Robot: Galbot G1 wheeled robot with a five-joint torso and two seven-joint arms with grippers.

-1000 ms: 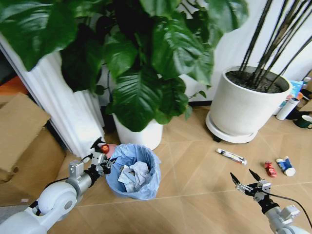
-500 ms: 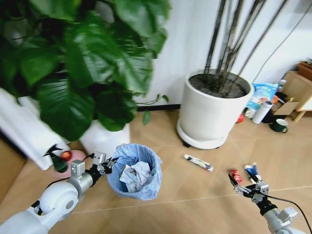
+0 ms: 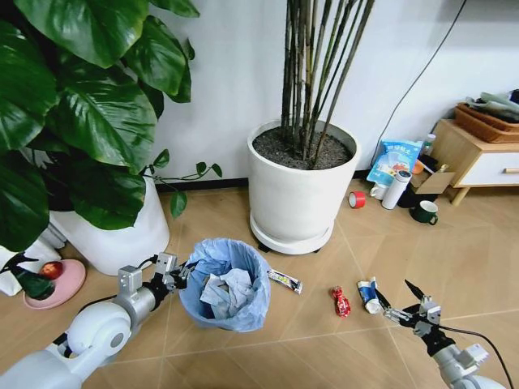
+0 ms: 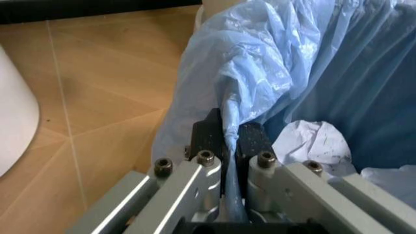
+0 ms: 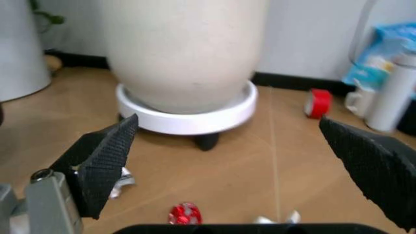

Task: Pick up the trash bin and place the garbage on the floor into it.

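Your left gripper [image 4: 231, 139] has its fingers clamped on the blue bag at the rim of the trash bin [image 3: 225, 284], which hangs from it off the floor, while your right gripper [image 3: 399, 297] hovers spread wide near the red scrap [image 3: 340, 301].

I count one trash bin [image 3: 225, 285], with several crumpled paper wads [image 3: 227, 290] inside; I can't number them exactly. On the floor at its 3 o'clock lie three litter pieces: one tube wrapper [image 3: 285, 280], one red scrap [image 3: 340, 301], one blue-white scrap [image 3: 367, 295]. Two white plant pots: one [image 3: 293, 192] at the bin's 1 o'clock, one [image 3: 117, 229] at 10 o'clock. One red tape roll [image 3: 356, 199], one white cylinder [image 3: 396, 189], one dark mug [image 3: 423, 212]. Two end effectors: the left end effector [image 3: 180, 274] and the right end effector [image 3: 399, 302].
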